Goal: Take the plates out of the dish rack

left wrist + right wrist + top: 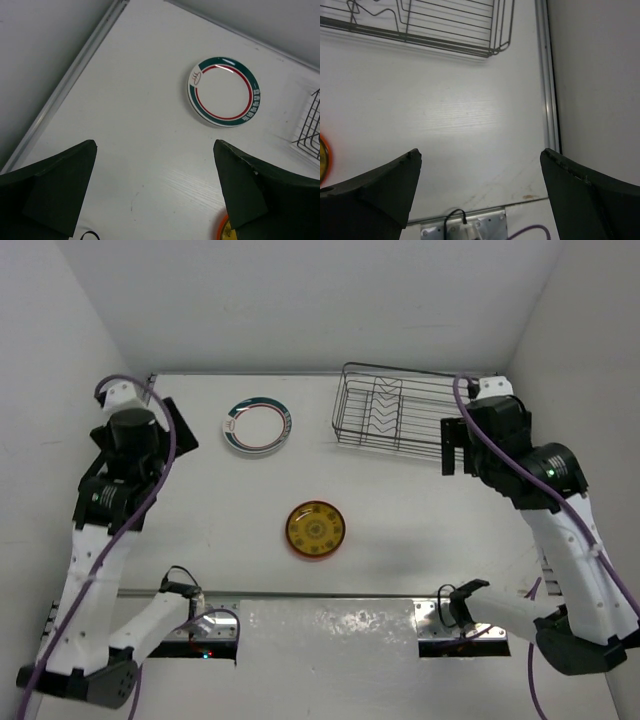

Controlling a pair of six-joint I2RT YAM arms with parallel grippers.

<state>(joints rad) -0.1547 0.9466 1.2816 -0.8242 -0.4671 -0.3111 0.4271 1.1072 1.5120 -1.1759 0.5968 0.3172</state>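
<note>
Standing at the far right corner of the white table [420, 540]: a rectangular dish rack of thin silvery wire [395, 410]. Lying flat left of it, near the far edge: a round white plate with teal rim and red inner ring [257, 426]. Lying flat mid-table, well apart from both: a smaller round orange plate with yellow patterned face [316, 529]. Left gripper [154, 147] released, spread wide, holding nothing. Right gripper [480, 155] likewise released and empty, near the rack's near right corner.
</note>
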